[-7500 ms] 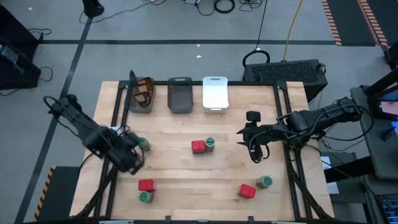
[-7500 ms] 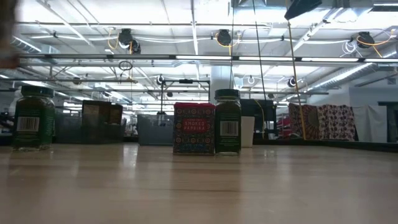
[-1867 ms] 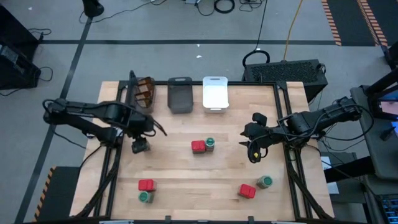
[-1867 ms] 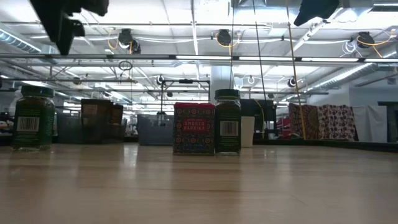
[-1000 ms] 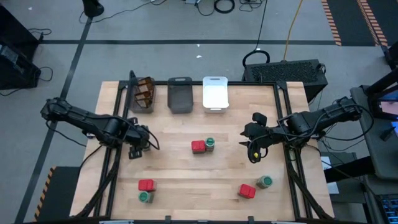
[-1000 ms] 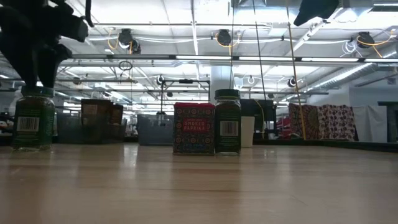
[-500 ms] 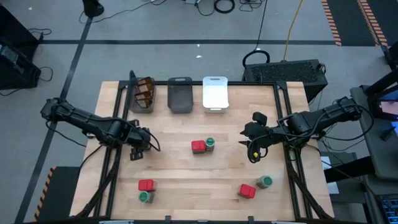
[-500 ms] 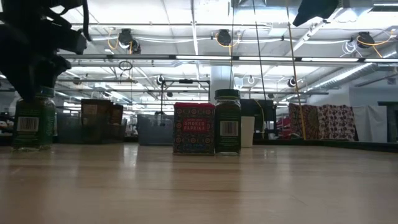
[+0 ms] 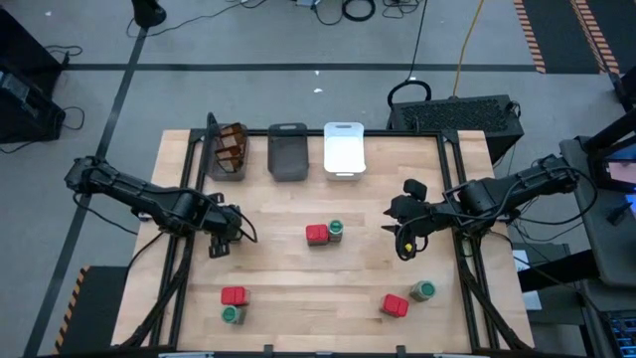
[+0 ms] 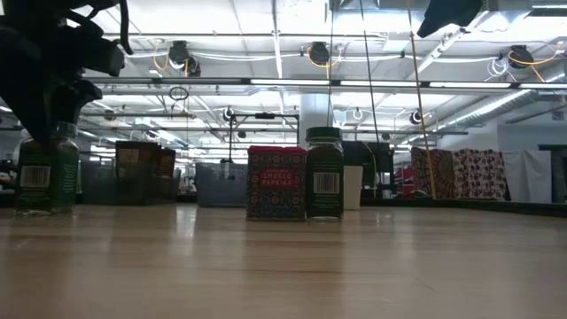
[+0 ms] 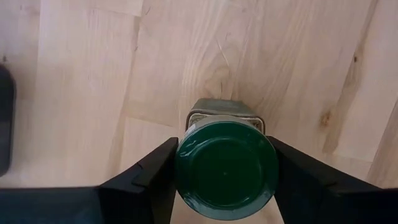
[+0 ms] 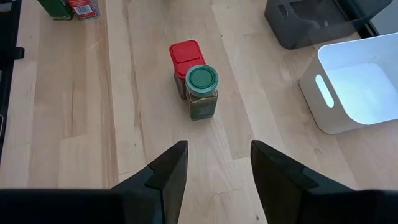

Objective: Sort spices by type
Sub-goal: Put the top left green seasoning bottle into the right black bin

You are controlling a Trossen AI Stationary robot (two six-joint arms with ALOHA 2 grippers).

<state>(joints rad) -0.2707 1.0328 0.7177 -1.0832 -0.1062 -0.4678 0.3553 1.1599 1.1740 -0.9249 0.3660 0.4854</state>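
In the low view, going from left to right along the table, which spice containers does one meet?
Green-lidded jar under the left end effector → red paprika tin → second green-lidded jar, right beside the tin.

Wooden table [image 9: 288, 288]; two dark grey bins [image 9: 288, 152], white bin [image 9: 344, 147] along far edge.

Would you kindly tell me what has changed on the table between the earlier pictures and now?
The left hand swung away toward the bins, then came back down over the green-lidded jar at the table's left, its fingers now flanking it. The right hand shifted only slightly. Other spices and bins stayed put.
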